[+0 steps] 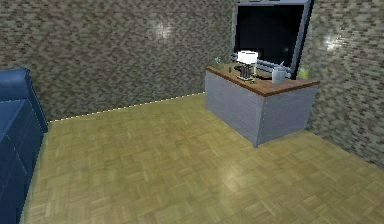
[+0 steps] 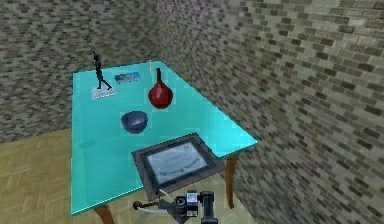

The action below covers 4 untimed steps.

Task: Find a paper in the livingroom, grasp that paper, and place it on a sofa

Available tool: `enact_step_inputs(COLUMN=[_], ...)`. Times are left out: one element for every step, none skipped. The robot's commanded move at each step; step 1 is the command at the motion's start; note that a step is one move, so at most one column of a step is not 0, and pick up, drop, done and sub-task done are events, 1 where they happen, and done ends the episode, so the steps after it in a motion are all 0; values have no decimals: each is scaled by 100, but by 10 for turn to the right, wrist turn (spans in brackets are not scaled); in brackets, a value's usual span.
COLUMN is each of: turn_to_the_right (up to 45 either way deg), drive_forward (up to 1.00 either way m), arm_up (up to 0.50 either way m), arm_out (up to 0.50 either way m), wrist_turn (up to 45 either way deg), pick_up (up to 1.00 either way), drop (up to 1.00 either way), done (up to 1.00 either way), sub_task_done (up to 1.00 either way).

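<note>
Stage: paper found, grasp not confirmed. A flat grey sheet [image 2: 178, 158], which I take for the paper, lies on the turquoise bench [image 2: 100, 170] toward its 6 o'clock edge. The hand [image 2: 152, 205] sits at the sheet's 6 o'clock. I cannot tell the hand's state, nor whether it holds or touches anything. I judge 2 steps left: lifting and placing. The blue sofa [image 1: 15, 130] stands at 9 o'clock in the forward view.
</note>
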Motion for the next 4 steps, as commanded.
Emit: enact_step_inputs(turn_to_the_right=[0, 0, 0, 0], drive_forward=[0, 0, 0, 0], arm_up=[10, 32, 0, 0], arm_out=[0, 0, 0, 0], wrist_turn=[0, 0, -450, -360], pick_up=[0, 0, 0, 0], drop=[0, 0, 0, 0], done=[0, 0, 0, 0], sub_task_done=[0, 0, 0, 0])
